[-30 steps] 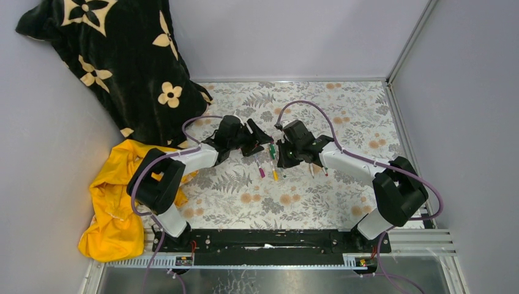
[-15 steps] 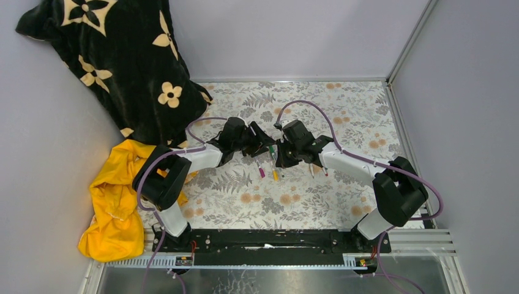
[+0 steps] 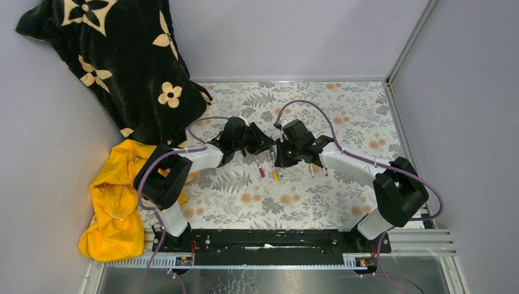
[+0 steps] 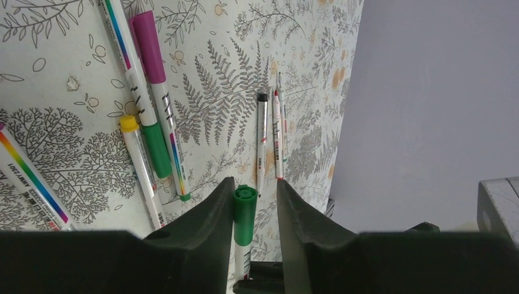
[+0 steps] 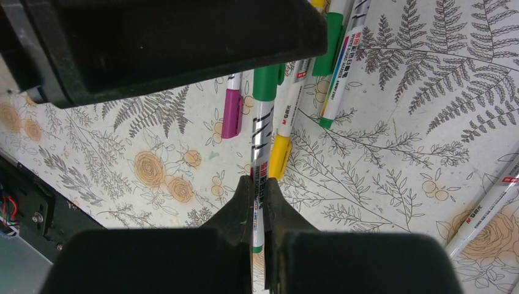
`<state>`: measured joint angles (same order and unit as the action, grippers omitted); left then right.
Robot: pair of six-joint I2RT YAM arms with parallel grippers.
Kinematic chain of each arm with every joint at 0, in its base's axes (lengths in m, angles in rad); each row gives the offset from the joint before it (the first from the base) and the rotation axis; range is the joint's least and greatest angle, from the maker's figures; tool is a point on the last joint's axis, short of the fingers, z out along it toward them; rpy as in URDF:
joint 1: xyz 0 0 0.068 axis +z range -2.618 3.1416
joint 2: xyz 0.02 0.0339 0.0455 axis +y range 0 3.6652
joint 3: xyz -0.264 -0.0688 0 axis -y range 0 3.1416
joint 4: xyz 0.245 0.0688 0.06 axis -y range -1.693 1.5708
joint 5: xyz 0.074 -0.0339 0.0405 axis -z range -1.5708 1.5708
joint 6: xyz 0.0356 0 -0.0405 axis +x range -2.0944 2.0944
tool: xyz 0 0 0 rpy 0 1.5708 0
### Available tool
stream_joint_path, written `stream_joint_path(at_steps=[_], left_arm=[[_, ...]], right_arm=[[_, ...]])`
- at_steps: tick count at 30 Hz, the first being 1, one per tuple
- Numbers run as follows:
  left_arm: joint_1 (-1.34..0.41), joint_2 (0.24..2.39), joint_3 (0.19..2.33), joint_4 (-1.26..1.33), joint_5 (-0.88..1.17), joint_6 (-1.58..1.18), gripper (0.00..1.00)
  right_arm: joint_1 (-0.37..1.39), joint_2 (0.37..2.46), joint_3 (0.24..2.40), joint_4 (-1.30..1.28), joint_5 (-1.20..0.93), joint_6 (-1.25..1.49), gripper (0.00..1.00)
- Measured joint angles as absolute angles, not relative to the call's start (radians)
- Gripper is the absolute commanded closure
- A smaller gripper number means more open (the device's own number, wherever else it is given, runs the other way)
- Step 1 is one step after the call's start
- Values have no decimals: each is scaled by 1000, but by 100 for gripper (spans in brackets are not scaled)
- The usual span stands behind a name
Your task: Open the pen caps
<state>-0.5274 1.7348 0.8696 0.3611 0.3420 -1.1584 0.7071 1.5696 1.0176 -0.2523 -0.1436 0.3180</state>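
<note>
The right gripper point(image 5: 257, 184) is clenched on the barrel of the green-capped pen point(image 5: 262, 144), held above mid-table, while the left gripper point(image 4: 254, 184), fingers parted, straddles its green cap point(image 4: 245, 208). Other pens point(image 4: 153, 122) lie just under that pen. Beyond it the floral table point(image 3: 355, 104) runs bare to the grey wall, right of it lie a few more pens, and left of it a black blanket point(image 3: 122, 67) and yellow cloth point(image 3: 116, 208) crowd the edge. The yellow-capped pen point(image 5: 280, 156) beside it reads "M&G".
</note>
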Motion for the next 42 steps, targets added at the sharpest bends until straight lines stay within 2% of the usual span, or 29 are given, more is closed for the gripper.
stream_joint_path(at_steps=[8,11,14,18,23,29,35,37,39,42], left_arm=[[-527,1740,869,366,347,-1147,99],[-527,1740,869,371,349,-1146,100],[-527,1740,865,381,349,-1146,100],[-527,1736,856,396,348,-1147,100],[-529,1727,855,410,349,-1150,100],[-529,1723,855,417,350,-1151,100],[-528,1723,855,418,352,-1153,100],[-527,1723,854,417,352,-1153,100],[-525,1723,850,418,352,-1154,100],[-523,1722,847,417,350,-1154,100]], right_arm=[[707,1552,1018,-257,-139,320,100],[707,1549,1018,-259,-134,321,100],[707,1547,1018,-260,-133,321,84],[707,1547,1018,-258,-134,329,72],[707,1547,1031,-254,-141,332,69],[707,1549,1052,-253,-142,334,71],[707,1584,1072,-253,-139,334,78],[707,1595,1076,-254,-134,334,87],[707,1600,1078,-257,-128,337,100],[707,1607,1079,-257,-122,342,100]])
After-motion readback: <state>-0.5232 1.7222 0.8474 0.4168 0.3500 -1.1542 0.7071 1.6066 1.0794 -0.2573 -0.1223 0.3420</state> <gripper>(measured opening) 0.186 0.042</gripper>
